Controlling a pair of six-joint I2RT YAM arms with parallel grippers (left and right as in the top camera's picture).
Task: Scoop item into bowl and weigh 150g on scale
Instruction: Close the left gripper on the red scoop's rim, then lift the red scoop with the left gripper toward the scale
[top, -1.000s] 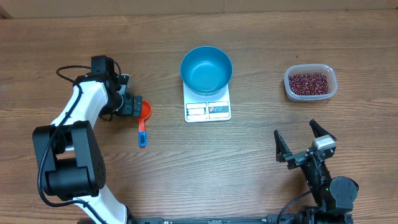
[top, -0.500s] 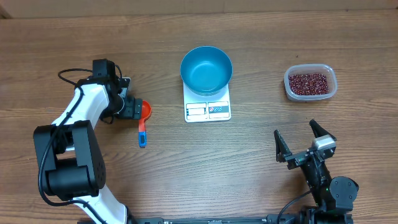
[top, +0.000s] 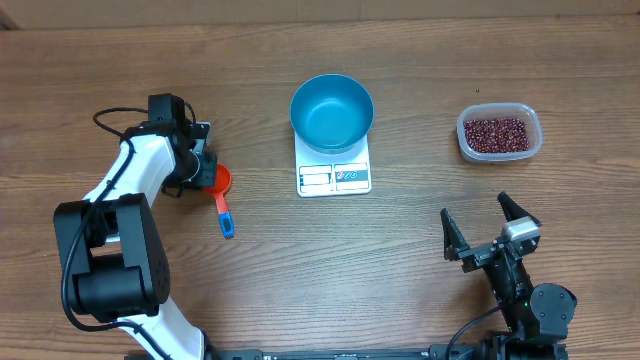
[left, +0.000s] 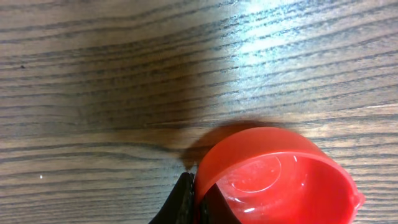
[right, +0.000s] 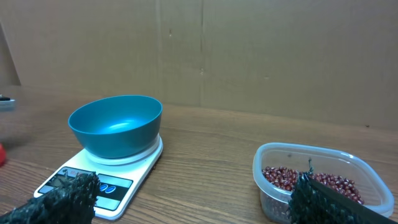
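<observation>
The light blue bowl (top: 332, 110) (right: 115, 124) stands empty on the white scale (top: 334, 177) (right: 99, 180) at the table's middle back. Dark red beans (top: 495, 133) (right: 283, 177) fill a clear tub (top: 463, 140) (right: 273, 155) at the back right. At the left, my left gripper (top: 207, 173) (left: 194, 202) is shut on the rim of a red scoop (top: 220, 181) (left: 280, 180), whose blue handle (top: 226, 216) points toward the front. The cup holds nothing. My right gripper (top: 490, 232) (right: 196, 205) stands open near the front right, in front of the tub, with nothing between its fingers.
A cardboard wall (right: 199, 50) rises behind the table's far edge. A black cable (top: 110, 115) loops beside the left arm. Bare wood lies between the scoop and the scale.
My left gripper has shut on the scoop's rim. The red cup shifted slightly left and the handle swung with it. The right arm has not moved.
</observation>
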